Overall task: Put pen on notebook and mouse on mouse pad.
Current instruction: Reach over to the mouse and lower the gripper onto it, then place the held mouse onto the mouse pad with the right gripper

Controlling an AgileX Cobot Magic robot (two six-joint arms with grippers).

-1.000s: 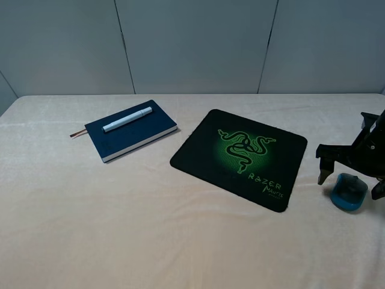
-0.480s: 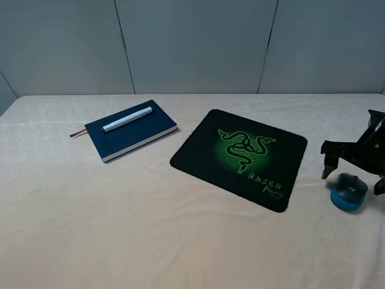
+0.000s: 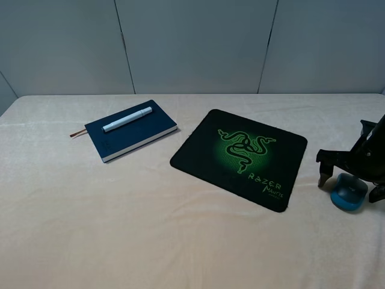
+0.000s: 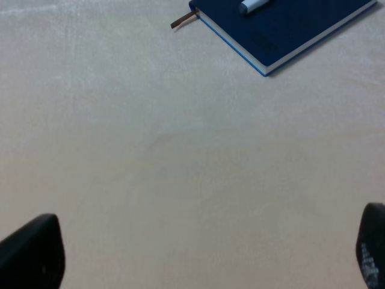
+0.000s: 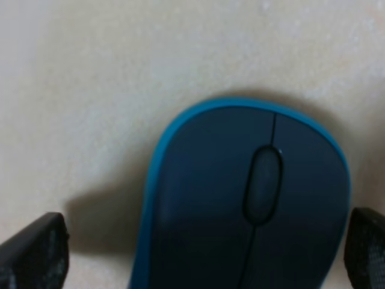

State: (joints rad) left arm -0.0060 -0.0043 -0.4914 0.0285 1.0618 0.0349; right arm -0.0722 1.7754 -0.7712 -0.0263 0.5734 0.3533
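Note:
The white pen [image 3: 127, 119] lies on the navy notebook [image 3: 132, 132] at the back left; its cover [image 4: 289, 27] and the pen's end [image 4: 251, 5] also show in the left wrist view. The black mouse pad [image 3: 239, 158] with its green logo lies in the middle. To its right, off the pad, the teal mouse [image 3: 349, 192] sits on the cloth. My right gripper [image 3: 352, 184] stands open astride the mouse [image 5: 246, 198], a fingertip [image 5: 33, 253] on each side, not touching. My left gripper [image 4: 198, 253] is open over bare cloth, out of the high view.
A cream cloth covers the table [image 3: 120, 229]. A brown ribbon bookmark [image 4: 183, 20] sticks out of the notebook. Grey wall panels stand behind the table's far edge.
My right gripper rose slightly and then came down again around the mouse, its fingers now lower beside it. The mouse, pen, notebook and pad have not moved.

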